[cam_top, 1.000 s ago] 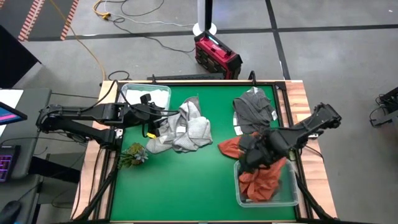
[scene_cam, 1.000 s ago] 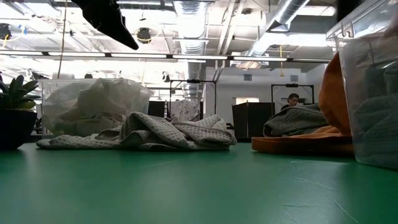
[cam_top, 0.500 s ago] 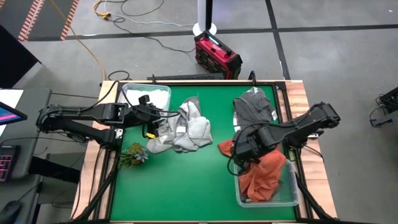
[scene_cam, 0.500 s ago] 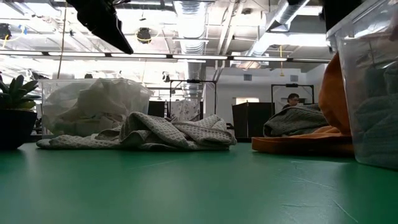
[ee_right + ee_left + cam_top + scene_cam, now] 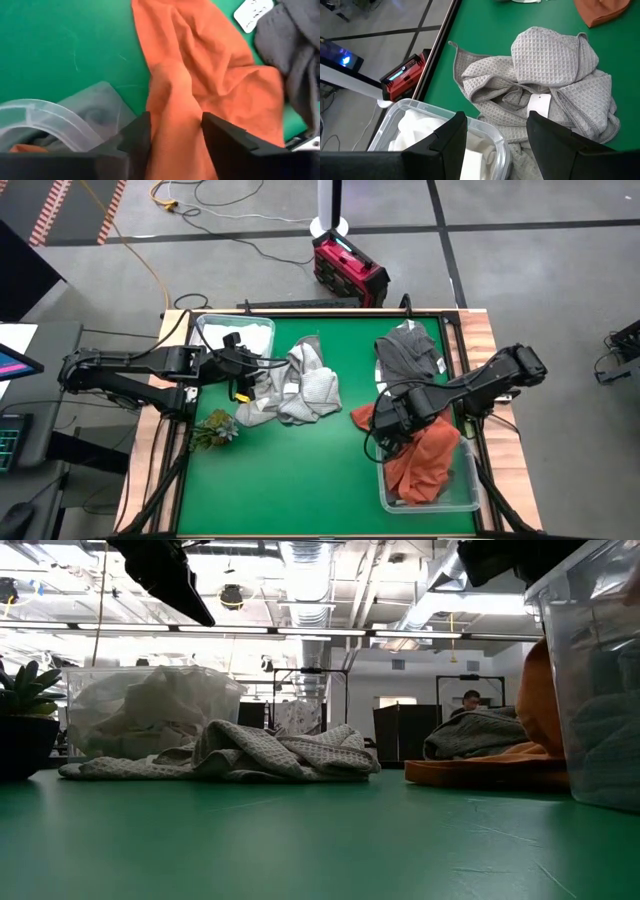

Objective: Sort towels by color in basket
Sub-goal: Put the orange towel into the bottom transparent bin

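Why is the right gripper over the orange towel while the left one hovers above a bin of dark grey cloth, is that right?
Nearly. The left gripper hovers over a bin of white cloth, not dark grey, as the left wrist view shows. The right gripper is over the orange towel.

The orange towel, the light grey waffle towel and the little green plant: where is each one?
orange towel (image 5: 425,460): high view, on the part draped into the clear bin.
light grey waffle towel (image 5: 545,57): left wrist view, on its raised upper fold.
green plant (image 5: 214,429): high view, on its leaves.

Bright, even overhead light with soft shadows; ceiling strip lights (image 5: 300,632) glare, right wrist view slightly blurred
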Motion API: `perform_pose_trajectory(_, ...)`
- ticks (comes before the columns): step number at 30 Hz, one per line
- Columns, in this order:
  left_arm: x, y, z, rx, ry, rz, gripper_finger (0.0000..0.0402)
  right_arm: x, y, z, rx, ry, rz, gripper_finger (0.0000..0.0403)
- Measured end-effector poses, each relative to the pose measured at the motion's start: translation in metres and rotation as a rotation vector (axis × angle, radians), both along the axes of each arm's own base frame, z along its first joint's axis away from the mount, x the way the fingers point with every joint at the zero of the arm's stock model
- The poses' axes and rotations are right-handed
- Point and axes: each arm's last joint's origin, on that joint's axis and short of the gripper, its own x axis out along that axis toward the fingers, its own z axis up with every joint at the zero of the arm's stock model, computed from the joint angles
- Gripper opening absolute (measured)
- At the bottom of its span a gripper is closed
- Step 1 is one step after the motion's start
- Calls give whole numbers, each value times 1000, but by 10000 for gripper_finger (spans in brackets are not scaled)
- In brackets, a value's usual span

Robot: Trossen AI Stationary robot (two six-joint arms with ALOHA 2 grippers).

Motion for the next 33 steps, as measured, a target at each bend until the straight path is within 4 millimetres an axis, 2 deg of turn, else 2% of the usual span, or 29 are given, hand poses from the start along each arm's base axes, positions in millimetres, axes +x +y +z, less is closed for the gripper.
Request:
perform_pose_trajectory(3,0,0,0,3,2,-3,196,-1,0,0,1,8,24,137)
perform_pose_trajectory(7,0,0,0,5,3,-4,196,-1,0,0,11,11,28,38)
perform_pose_trajectory(9,0,0,0,5,3,-4,196,-1,1,0,17,16,51,16)
perform_pose_trajectory(12,0,0,0,9,1,-8,196,-4,3,6,11,33,60,23)
perform_pose_trajectory(15,1,0,1,11,-1,-11,196,-6,11,22,-9,-4,129,21)
perform_pose_trajectory(20,0,0,1,33,10,-11,196,-20,33,62,-88,-220,290,16)
perform_pose_trajectory(23,0,0,1,29,9,-7,196,-34,54,76,-97,-358,448,18)
perform_pose_trajectory(27,-1,0,1,31,6,-4,196,-56,80,82,-110,-434,576,21)
perform_pose_trajectory(33,-1,0,1,25,2,2,196,-81,115,74,-59,-438,549,19)
